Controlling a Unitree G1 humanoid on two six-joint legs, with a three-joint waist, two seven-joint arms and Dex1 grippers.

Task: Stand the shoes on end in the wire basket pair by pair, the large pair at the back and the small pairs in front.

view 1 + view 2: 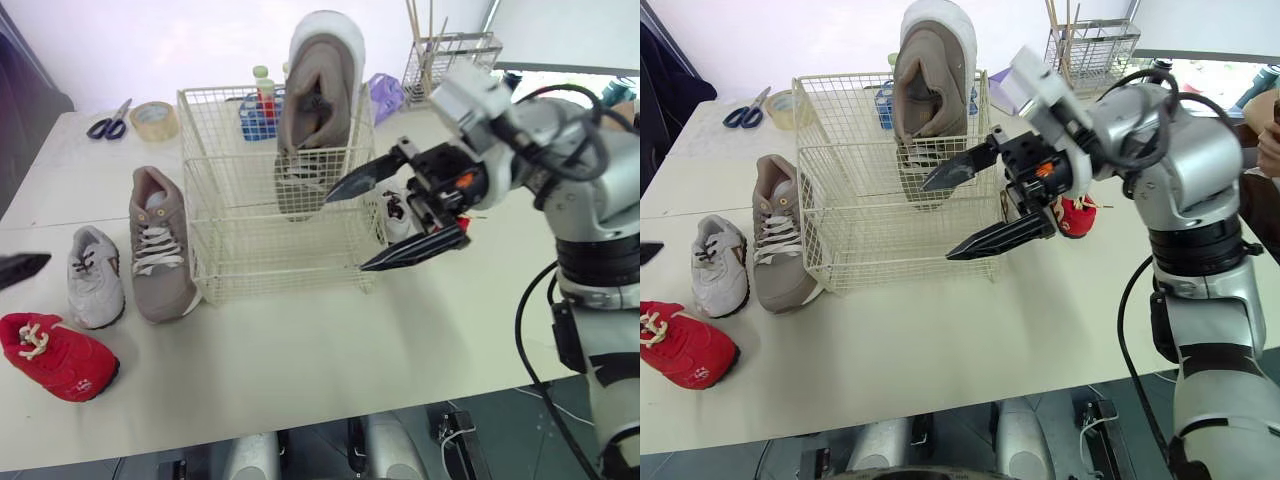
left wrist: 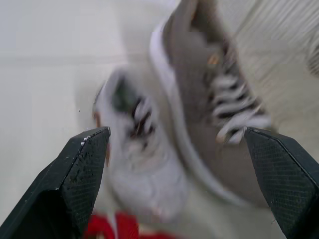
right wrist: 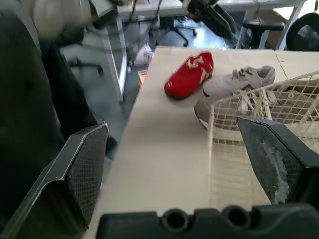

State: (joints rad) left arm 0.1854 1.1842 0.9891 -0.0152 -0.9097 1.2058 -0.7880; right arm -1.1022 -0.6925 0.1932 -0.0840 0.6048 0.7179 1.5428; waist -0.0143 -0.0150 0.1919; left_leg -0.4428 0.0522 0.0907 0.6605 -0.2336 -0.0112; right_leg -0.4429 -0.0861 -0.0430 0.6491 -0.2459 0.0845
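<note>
- Nearest edge of the table (image 1: 330,360), robot's left: a red shoe (image 1: 55,357) lay on its sole, well apart from the basket.
- Just behind it lay a small grey shoe (image 1: 95,277), sole down, toe toward the robot.
- Left gripper (image 2: 177,134): fingers spread wide and empty, hovering over the small grey shoe and the shoe beside it. One black fingertip (image 1: 22,267) showed at the left edge of the head view.
- A large taupe shoe (image 1: 160,245) lay flat beside the small grey shoe, its outer side close against the left wall of the wire basket (image 1: 250,255).
- Right gripper (image 1: 347,232): fingers parted, nothing between them, held at the basket's front right corner and pointing across its front wall.
- The wire basket sat mid-table. It held one shoe, the standing taupe shoe (image 1: 315,110), on end in the back right part, its upper end well above the rim.
- Just right of the basket, partly hidden by the right gripper, lay a small white shoe (image 1: 397,215) and a second red shoe (image 1: 1075,215), both on the table.
- Far side of the table: scissors (image 1: 108,122) and a tape roll (image 1: 153,120) on the left, a blue container (image 1: 258,115) behind the basket, and a wire holder (image 1: 450,60) with sticks on the right.
</note>
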